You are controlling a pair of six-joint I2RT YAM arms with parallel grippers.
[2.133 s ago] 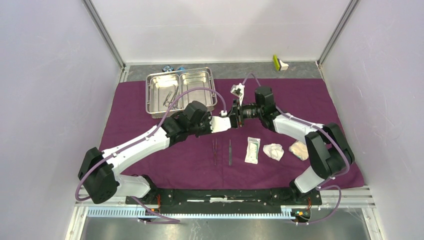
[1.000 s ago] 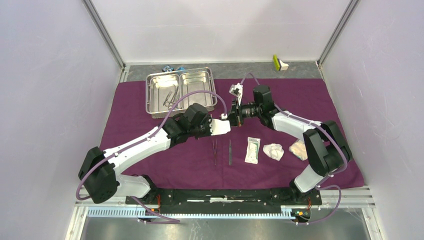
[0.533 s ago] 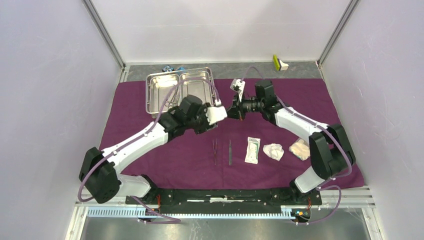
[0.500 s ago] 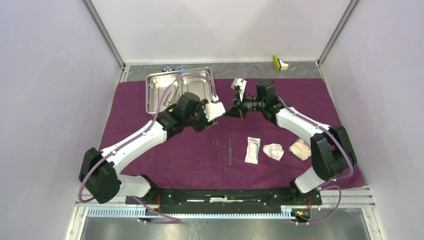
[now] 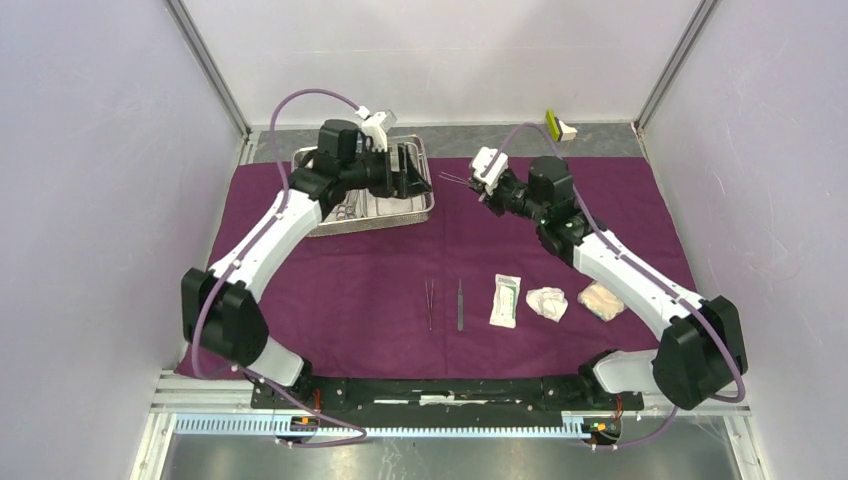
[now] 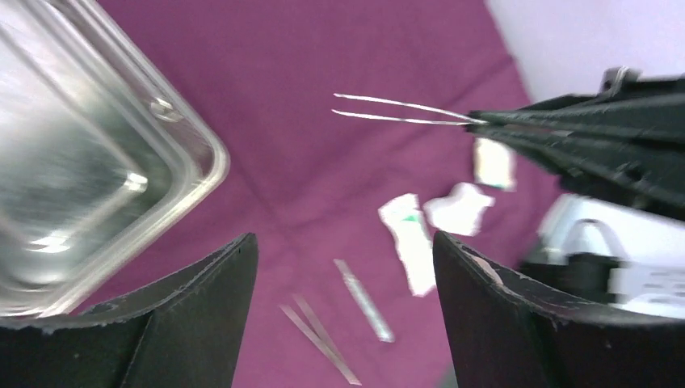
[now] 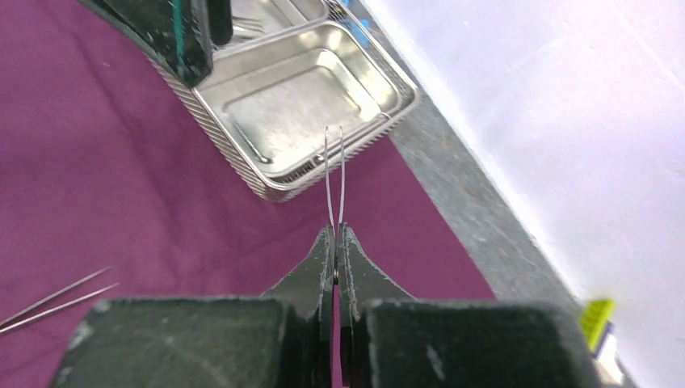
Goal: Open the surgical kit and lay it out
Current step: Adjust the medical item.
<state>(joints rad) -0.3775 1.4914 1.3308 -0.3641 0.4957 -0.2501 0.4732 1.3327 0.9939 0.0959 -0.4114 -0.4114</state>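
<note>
My right gripper (image 5: 472,184) is shut on a thin pair of tweezers (image 5: 452,179) and holds it in the air above the purple cloth (image 5: 330,280), tips toward the steel tray (image 5: 385,214). The right wrist view shows the tweezers (image 7: 333,174) sticking out of the shut right gripper (image 7: 334,230). My left gripper (image 5: 413,170) hangs open and empty over the tray's right end. Through the open left gripper (image 6: 343,242) I see the held tweezers (image 6: 396,111). Another pair of tweezers (image 5: 429,303), a scalpel (image 5: 460,304), a white packet (image 5: 505,300) and two gauze wads (image 5: 547,302) lie in a row near the front.
A yellow-green block (image 5: 555,124) sits on the grey strip at the back right. More metal tools lie in the tray's left compartment, mostly hidden under my left arm. Enclosure walls stand close on both sides.
My left gripper has opened and swung back from mid-table to over the tray. My right gripper, shut on the tweezers, has drawn away to the right and back.
</note>
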